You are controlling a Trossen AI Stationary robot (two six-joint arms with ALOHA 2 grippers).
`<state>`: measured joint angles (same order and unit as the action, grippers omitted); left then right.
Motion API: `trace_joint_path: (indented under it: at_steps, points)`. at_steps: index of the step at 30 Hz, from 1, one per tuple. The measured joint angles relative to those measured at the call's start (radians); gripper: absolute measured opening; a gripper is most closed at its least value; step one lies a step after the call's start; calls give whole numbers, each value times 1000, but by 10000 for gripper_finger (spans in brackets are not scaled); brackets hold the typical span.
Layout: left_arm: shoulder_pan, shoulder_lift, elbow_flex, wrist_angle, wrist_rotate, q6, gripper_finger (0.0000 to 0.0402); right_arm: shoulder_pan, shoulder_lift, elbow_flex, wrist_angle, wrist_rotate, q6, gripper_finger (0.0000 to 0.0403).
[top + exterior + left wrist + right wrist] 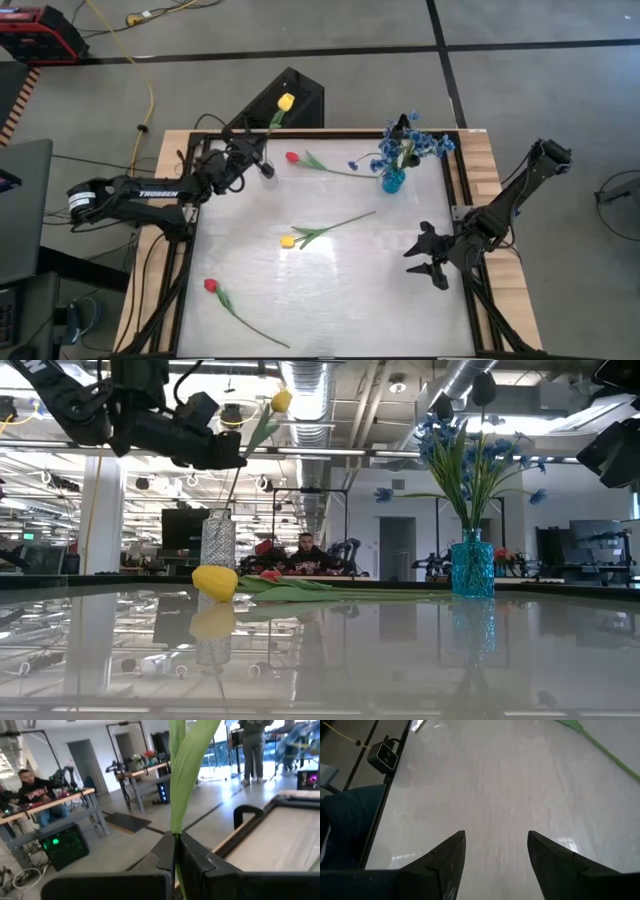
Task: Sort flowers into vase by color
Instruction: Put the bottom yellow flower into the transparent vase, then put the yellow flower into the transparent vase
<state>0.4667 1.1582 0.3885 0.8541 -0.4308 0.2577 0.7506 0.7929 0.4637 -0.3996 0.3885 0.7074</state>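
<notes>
My left gripper (258,150) is shut on a yellow tulip (286,101) at the far left, above a clear glass vase (217,542). The tulip's head (281,400) stands high, and its thin stem runs down to the vase's mouth. A blue vase (392,181) at the far right holds blue sprigs (470,455) and a black-headed flower (484,388). A red tulip (292,157), a yellow tulip (288,241) and another red tulip (211,286) lie flat on the table. My right gripper (427,262) is open and empty near the right edge. My left gripper pinches the yellow tulip's green stem and leaf (174,831) between its two fingers, below the head. The fingers come level from the table's left and lie across the stem. The tulip stands nearly upright, head up, and its lower stem (233,495) hangs toward the clear vase.
The white tabletop (340,300) has a dark frame along its edges. People sit at benches in the room beyond the far edge (30,790). A black box (300,95) stands on the floor behind the table.
</notes>
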Motion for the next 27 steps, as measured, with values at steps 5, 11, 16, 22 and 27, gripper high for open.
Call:
trace_joint_path:
  at_steps: [5, 11, 16, 22, 27]
  points:
    - [-2, 0, 0, -25, 0, -16, 4, -1, 0, 0, 0, -21, -2, 239]
    - [-13, 0, 0, -61, -4, 8, 29, -1, 0, 0, -1, -21, -8, 239]
    - [-39, 0, 0, -65, -10, 8, 65, -1, 0, 0, -2, -21, -8, 239]
    - [-85, -1, 0, -99, -52, 8, 105, -1, 0, 0, -2, -21, -8, 239]
    - [-143, -1, 0, -152, -99, 8, 122, -1, 0, 0, -2, -21, -8, 239]
